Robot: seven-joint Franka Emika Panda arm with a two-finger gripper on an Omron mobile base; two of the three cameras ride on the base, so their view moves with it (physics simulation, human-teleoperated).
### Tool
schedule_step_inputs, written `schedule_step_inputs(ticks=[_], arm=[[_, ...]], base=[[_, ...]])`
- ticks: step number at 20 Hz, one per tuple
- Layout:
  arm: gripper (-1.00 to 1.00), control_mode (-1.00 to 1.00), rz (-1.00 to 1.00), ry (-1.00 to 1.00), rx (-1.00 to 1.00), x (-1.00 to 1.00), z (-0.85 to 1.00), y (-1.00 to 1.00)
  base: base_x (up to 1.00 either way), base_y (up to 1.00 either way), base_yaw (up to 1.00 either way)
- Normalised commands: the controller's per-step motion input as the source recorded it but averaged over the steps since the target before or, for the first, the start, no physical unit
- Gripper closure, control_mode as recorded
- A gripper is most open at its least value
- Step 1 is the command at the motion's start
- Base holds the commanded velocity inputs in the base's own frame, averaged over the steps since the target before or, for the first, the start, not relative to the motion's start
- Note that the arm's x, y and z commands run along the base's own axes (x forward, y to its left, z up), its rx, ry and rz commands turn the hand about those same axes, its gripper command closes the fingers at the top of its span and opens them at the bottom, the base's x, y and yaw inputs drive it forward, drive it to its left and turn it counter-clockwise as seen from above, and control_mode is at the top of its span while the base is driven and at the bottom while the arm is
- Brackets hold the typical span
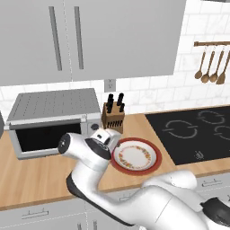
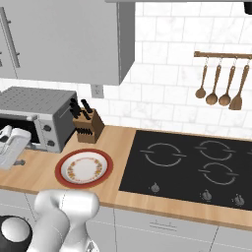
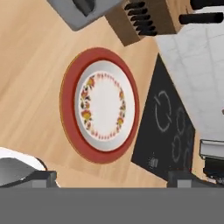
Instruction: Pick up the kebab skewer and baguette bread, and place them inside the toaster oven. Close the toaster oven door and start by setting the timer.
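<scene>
Your claw (image 3: 113, 178) stands spread wide with nothing between its tips, and it looks down on the red-rimmed plate (image 3: 68, 109), which carries no food. On the left of the counter (image 1: 40, 179) sits the toaster oven (image 1: 54, 105), its dark front facing you. The door is closed. Skewer and bread are probably already inside, which would leave the hand free for the door. Right of the oven stands the knife block (image 1: 113, 117), then the cooktop (image 1: 179, 148).

Silver toaster oven (image 1: 54, 119) on counter, closed
</scene>
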Motion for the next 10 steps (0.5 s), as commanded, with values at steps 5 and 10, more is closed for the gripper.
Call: schedule_step_inputs(ticks=[5,10], arm=[[-1.00,-1.00,0.40,0.02,-0.19,0.33,-0.30,0.18],[-1.00,-1.00,0.49,0.11,0.00,0.32,-0.16,-0.25]], base=[[0.00,0.00,0.00],[0.00,0.00,0.00]])
